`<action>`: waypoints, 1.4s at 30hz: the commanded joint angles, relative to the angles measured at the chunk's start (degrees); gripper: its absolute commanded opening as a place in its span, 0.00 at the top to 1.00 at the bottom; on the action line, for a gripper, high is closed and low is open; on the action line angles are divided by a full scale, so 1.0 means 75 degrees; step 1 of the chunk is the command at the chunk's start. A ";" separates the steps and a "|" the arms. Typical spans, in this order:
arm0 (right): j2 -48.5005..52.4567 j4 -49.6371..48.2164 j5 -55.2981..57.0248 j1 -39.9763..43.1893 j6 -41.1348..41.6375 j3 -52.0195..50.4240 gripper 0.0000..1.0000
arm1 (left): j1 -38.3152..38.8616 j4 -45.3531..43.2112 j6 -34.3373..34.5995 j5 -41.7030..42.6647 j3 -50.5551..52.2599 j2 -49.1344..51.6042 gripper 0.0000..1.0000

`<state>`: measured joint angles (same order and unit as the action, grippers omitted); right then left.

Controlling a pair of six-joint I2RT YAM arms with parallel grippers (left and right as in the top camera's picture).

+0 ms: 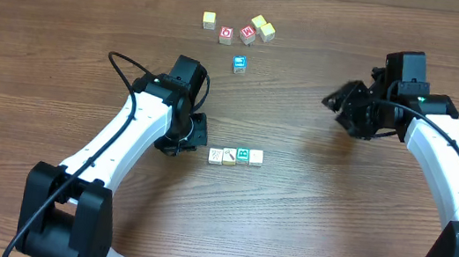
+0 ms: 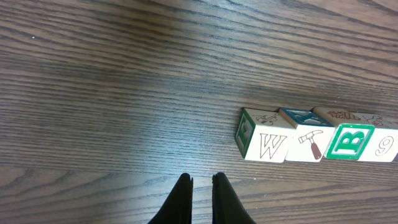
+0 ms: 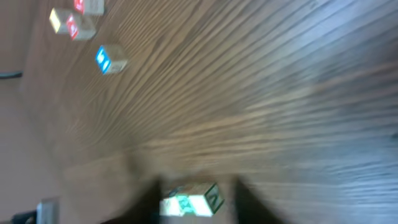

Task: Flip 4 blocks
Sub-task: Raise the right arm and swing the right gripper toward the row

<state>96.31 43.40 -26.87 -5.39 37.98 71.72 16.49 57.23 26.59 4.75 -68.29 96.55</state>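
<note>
Nothing between fingers (image 3: pixel 249 200) of right hand (image 1: pixel 345 108), left hand (image 2: pixel 201 178) closed, empty

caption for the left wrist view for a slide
Left gripper shut, just short of a row of four blocks

L arm (image 1: pixel 128 124) reaches fwd, wrist bent down, L gripper (image 2: pixel 202 180) low w/ fingers closed together. R arm (image 1: pixel 440 147) angled inward, R gripper (image 3: pixel 194 186) tilted, fingers open, no block between them; blurred
</note>
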 commanded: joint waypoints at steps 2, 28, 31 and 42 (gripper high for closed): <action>-0.0076 0.0012 -0.0303 -0.0303 -0.0114 0.0111 0.96 | 0.0015 -0.0079 -0.0143 0.0082 -0.0114 0.0026 0.94; 0.0052 -0.0268 0.4535 -0.2914 -0.0525 0.0090 0.96 | 0.0143 -0.0702 0.0117 -0.0714 -0.0114 0.0041 0.96; 0.0175 -0.0411 0.4663 -0.2917 -0.0562 0.0090 0.96 | 0.0256 -0.0819 0.0111 -0.0726 -0.0114 0.0064 0.96; 0.0557 -0.0895 0.4669 -0.2873 -0.1332 0.0090 0.96 | 0.0052 -0.1093 0.0181 -0.1291 -0.0114 0.0070 0.96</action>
<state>99.92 37.80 7.20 -27.35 30.17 71.72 17.80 49.52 26.87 -2.92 -68.29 96.55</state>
